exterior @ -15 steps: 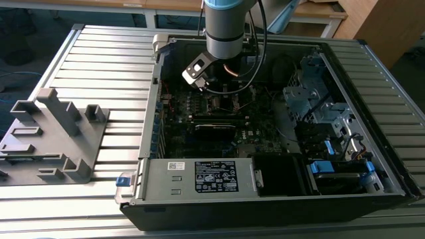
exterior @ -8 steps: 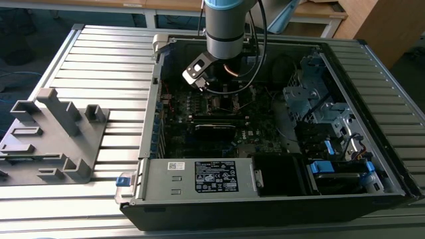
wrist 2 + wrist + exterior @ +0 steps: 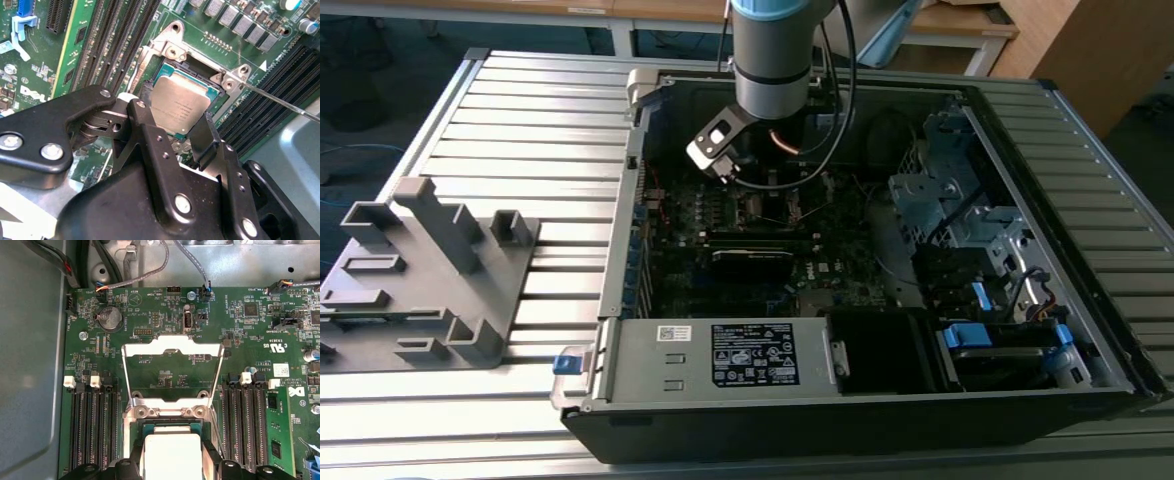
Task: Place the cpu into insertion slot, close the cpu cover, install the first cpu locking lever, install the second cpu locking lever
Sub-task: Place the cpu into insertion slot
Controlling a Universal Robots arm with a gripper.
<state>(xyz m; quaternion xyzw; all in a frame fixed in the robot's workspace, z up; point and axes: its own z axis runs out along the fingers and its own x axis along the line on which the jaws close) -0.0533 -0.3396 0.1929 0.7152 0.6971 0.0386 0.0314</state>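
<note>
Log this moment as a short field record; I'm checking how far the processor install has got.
arm: reaching down into the open computer case
hand: closed on the chip's sides
chip: at the socket, metal top up
seated: cannot tell
cover: swung up, open

Exterior view dim inside case point(image 3: 854, 425); wrist views evenly lit; glare on cpu point(image 3: 172, 452).
</note>
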